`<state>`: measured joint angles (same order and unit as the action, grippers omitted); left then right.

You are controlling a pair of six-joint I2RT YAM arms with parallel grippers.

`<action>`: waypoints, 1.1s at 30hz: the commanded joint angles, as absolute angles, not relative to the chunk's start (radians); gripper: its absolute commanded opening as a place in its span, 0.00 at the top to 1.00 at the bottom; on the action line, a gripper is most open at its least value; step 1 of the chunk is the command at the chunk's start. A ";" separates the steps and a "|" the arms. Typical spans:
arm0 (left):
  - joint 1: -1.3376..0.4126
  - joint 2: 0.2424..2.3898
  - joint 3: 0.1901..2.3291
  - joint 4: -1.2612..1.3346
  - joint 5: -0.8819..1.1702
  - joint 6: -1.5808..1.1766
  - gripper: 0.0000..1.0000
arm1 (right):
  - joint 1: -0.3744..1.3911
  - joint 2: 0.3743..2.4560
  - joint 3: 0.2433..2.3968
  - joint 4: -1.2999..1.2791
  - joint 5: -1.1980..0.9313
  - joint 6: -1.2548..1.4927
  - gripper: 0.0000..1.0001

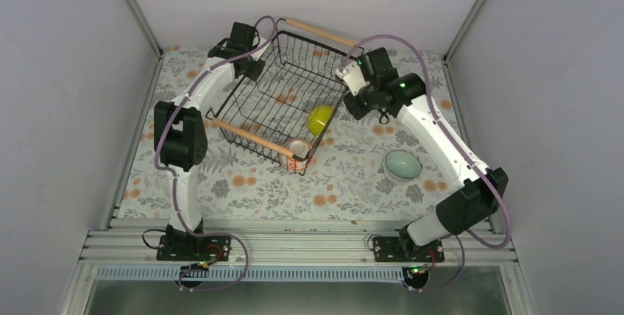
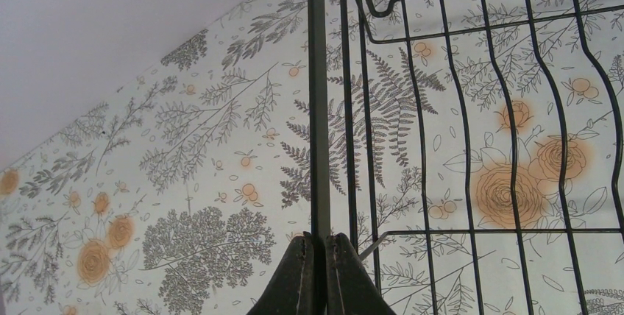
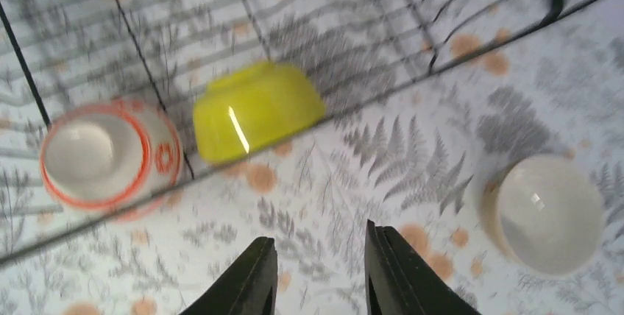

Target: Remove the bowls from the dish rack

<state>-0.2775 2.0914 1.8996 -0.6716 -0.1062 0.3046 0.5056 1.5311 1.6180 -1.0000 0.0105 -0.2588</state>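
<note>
The dish rack (image 1: 283, 90), black wire with wooden rod handles, sits askew at mid-table. A yellow-green bowl (image 1: 320, 118) lies on its side inside the rack, and a pinkish bowl with red-orange pattern (image 1: 298, 154) sits at the near corner. A pale mint bowl (image 1: 402, 165) stands on the table to the right, outside the rack. My left gripper (image 2: 319, 245) is shut on a black bar of the rack (image 2: 318, 109) midway along its left side (image 1: 250, 61). My right gripper (image 3: 320, 249) hovers open and empty above the rack's right side (image 1: 355, 79), with the yellow-green bowl (image 3: 254, 112), patterned bowl (image 3: 103, 153) and mint bowl (image 3: 548, 212) below.
A floral cloth (image 1: 243, 182) covers the table. Grey walls with metal posts close in the left, right and back sides. The arm bases stand on the rail at the near edge (image 1: 294, 245).
</note>
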 commanded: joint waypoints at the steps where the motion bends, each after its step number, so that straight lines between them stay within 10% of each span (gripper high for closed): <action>1: -0.299 2.125 1.898 -0.746 -0.127 0.335 0.98 | 0.473 1.499 1.468 -0.999 -0.111 -0.240 0.77; 4: -0.302 2.121 1.899 -0.748 -0.133 0.333 0.98 | 0.462 1.478 1.414 -0.967 -0.184 -0.225 0.96; 33: -0.316 2.077 1.812 -0.708 -0.163 0.336 0.98 | 0.255 1.813 1.312 -0.789 -0.799 -0.192 0.96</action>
<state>-0.2935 2.0777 1.8626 -0.6357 -0.1516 0.3035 0.2752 1.8080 1.2739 -0.8158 -0.7258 -0.1944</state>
